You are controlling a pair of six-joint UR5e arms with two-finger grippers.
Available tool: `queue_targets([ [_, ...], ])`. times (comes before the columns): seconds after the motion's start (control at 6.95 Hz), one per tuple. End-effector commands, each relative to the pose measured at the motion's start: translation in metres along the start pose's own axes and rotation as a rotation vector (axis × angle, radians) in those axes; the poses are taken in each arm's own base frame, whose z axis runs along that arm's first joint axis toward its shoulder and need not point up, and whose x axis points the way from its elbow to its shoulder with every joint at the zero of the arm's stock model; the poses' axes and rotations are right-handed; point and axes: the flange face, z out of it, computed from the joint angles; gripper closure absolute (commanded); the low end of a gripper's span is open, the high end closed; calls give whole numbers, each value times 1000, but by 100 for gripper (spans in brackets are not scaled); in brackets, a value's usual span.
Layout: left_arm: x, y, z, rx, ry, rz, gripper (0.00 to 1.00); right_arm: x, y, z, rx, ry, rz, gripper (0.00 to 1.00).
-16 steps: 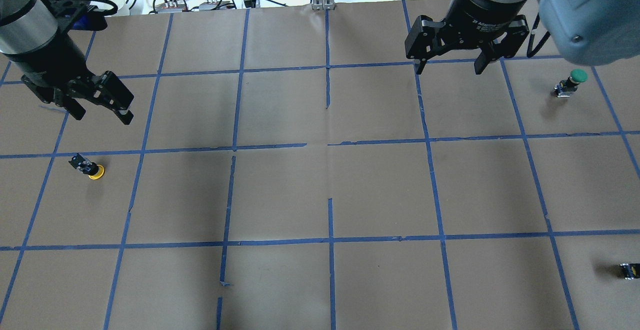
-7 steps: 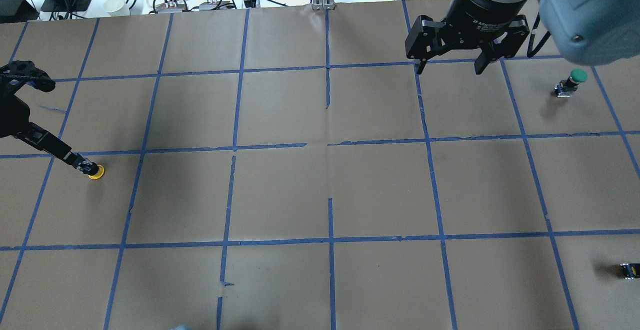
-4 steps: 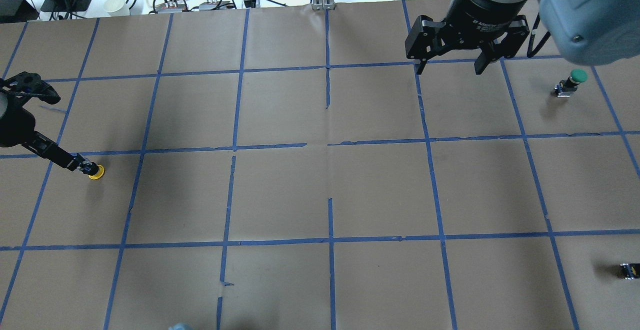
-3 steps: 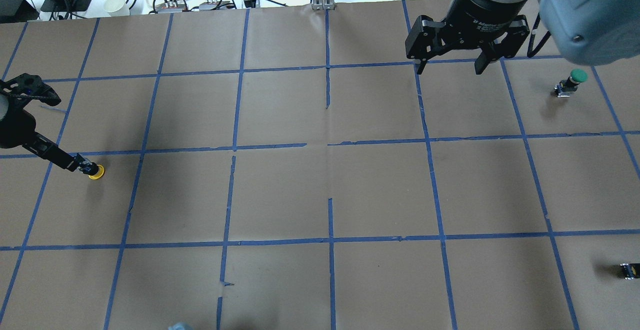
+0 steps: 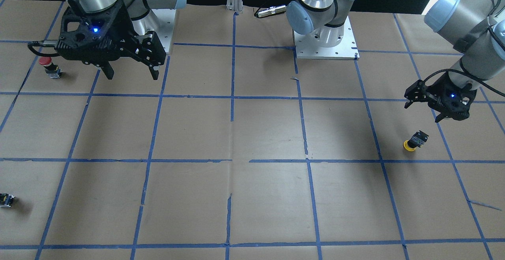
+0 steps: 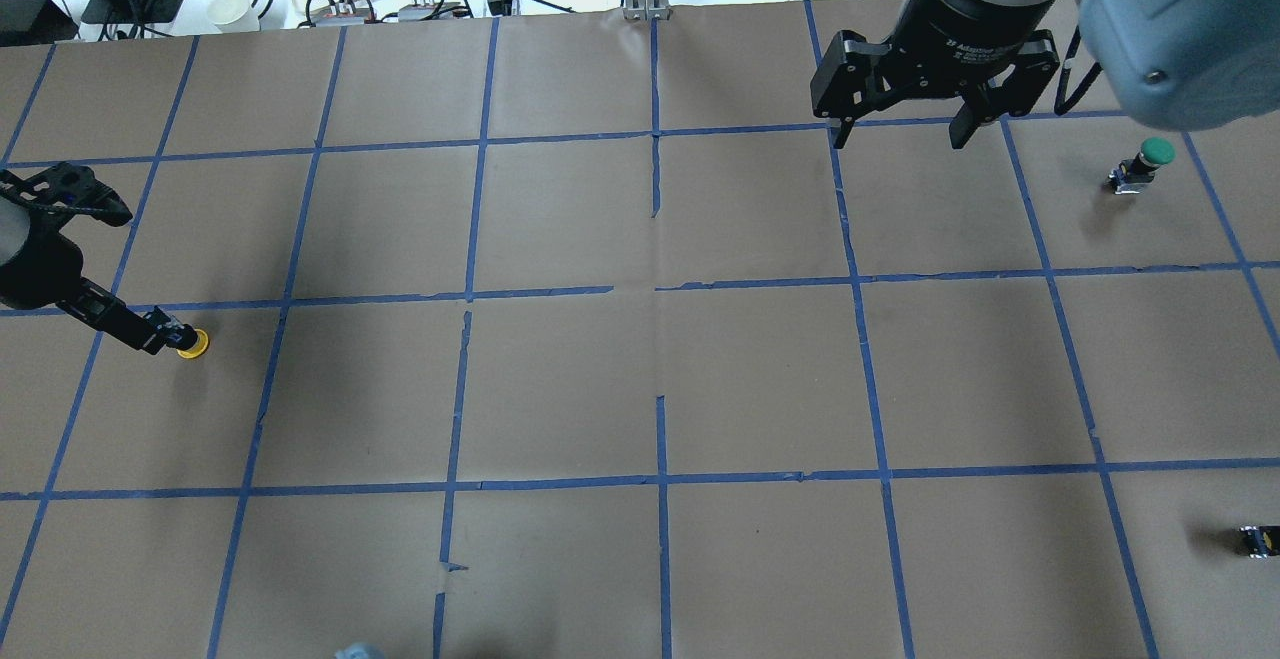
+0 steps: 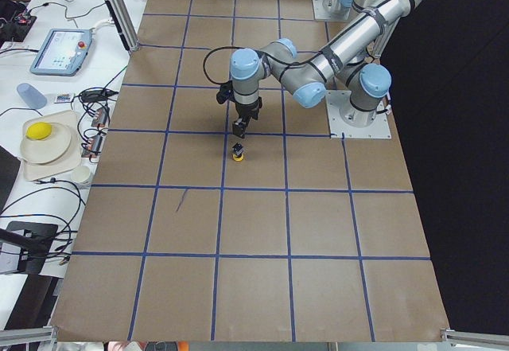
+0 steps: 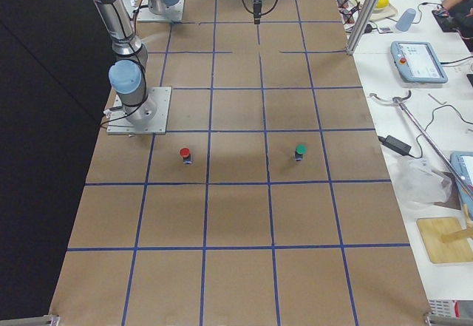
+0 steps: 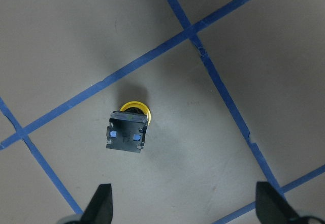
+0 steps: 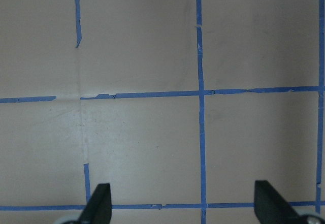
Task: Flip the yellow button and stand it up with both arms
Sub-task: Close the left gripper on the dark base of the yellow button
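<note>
Fingers (image 9: 103, 204) of left arm (image 5: 472, 54) hover above yellow button (image 9: 127, 131).

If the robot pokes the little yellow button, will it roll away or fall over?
Probably it would fall over: the yellow button stands on its round cap, under a blocky black body. It looks small, so likely light and easy to knock. Its boxy sides should give the open left tool flat places to pinch.
</note>
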Motion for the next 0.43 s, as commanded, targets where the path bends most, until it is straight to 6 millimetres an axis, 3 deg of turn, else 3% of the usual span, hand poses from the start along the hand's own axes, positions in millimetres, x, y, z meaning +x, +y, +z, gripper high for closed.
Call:
queue_targets([
  [0.0, -20, -8, 21, 23, -52, 73, 1, 0, 0, 0, 0, 0, 0, 0],
  [0.29, -47, -2, 48, 50, -107, 150, 1, 0, 0, 0, 0, 0, 0, 0],
])
